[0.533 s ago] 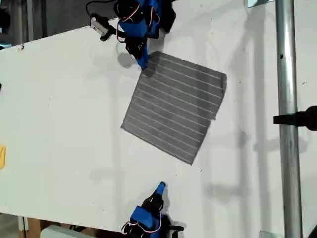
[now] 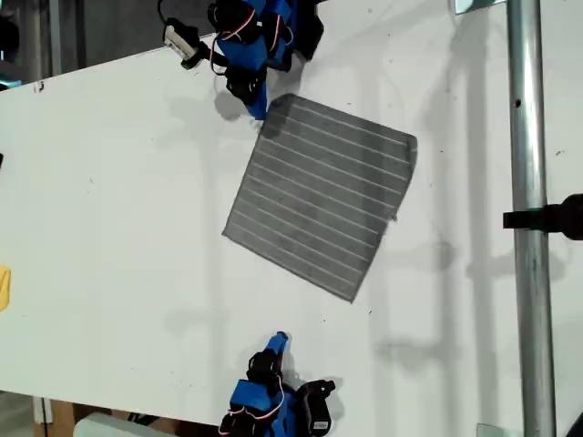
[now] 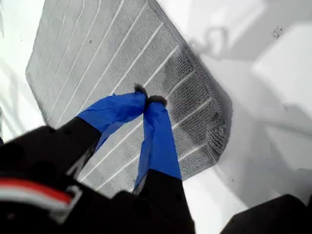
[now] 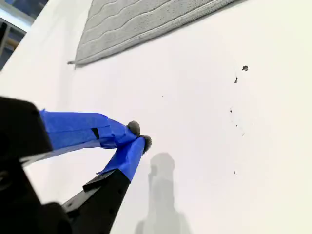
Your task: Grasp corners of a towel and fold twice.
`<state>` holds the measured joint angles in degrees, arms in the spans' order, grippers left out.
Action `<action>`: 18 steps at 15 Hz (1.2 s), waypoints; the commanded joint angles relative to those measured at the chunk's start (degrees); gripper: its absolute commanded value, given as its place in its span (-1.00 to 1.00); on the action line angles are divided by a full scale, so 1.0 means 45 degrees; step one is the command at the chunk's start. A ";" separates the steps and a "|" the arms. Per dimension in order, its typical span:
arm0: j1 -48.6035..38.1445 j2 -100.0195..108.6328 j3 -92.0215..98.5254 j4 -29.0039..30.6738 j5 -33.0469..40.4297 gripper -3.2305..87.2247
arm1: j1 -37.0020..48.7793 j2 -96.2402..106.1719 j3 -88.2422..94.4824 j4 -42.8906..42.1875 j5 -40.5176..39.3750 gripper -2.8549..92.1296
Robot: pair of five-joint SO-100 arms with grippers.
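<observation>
The grey striped towel (image 2: 319, 191) lies flat and tilted on the white table (image 2: 109, 200). My first gripper (image 2: 258, 109) is shut at the towel's far corner (image 2: 290, 96) near the top of the exterior view. In the first wrist view its blue fingertips (image 3: 148, 100) meet just over the towel (image 3: 97, 53), a little in from a corner (image 3: 219, 141), and no fabric is lifted. My second gripper (image 2: 276, 341) is shut over bare table near the exterior view's bottom edge, well short of the towel's near corner (image 2: 353, 299). The second wrist view shows its tips (image 4: 139, 136) together and the towel (image 4: 146, 19) ahead.
A metal pole (image 2: 526, 228) with a black clamp (image 2: 556, 217) runs down the exterior view's right. A yellow object (image 2: 4, 287) pokes in at that view's left edge. The table's edge runs along the top left and the bottom of the exterior view.
My second gripper has shifted toward the exterior view's left and its arm has turned. My first gripper has drawn slightly up and left. The towel has not moved.
</observation>
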<state>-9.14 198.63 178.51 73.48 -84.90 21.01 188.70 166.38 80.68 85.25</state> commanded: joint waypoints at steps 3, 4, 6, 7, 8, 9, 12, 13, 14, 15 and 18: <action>-0.0176 0.0039 0.0039 0.0078 -0.0176 -0.97 | -0.0059 -0.0020 -0.0117 0.0039 -0.0273 -0.95; -0.0215 0.0039 0.0039 0.0078 -0.0195 -0.97 | -0.0313 -0.0020 -0.0176 0.0039 -0.0273 -0.95; -0.0332 0.0039 0.0039 0.0098 -0.0742 -0.99 | -0.1113 -0.0020 -0.0898 0.0508 -0.0273 -0.95; -0.0332 0.0039 -0.0137 0.0234 -0.0723 -0.99 | -0.1426 -0.0020 -0.1367 0.0781 -0.0156 -0.95; -0.0117 0.0039 -0.0664 0.0313 -0.0703 -0.99 | -0.1738 -0.0078 -0.1777 0.0723 -0.0273 -0.95; 0.0000 0.0000 -0.1387 0.0449 -0.0625 -0.99 | -0.1973 -0.0430 -0.2422 0.0879 -0.0312 -0.95; -0.0059 -0.2246 -0.4043 0.0742 -0.0215 -0.99 | -0.2695 -0.2539 -0.4609 0.1289 -0.0430 -0.95; -0.0039 -0.4023 -0.5137 0.0449 -0.0039 -0.99 | -0.3008 -0.3398 -0.5391 0.1270 -0.0527 -0.95; 0.0020 -0.5684 -0.6348 0.0195 0.0254 -0.99 | -0.3379 -0.4277 -0.6309 0.1367 -0.0664 -0.95; 0.0039 -0.6973 -0.7520 0.0098 0.0605 -0.99 | -0.3809 -0.5176 -0.7305 0.1582 -0.0840 -0.95; 0.0000 -0.9824 -1.0430 0.0586 0.1445 -0.99 | -0.5684 -0.9043 -1.1562 0.2891 -0.0996 -0.95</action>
<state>-9.32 159.26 139.31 75.59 -79.37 -0.88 155.65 125.60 91.32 81.74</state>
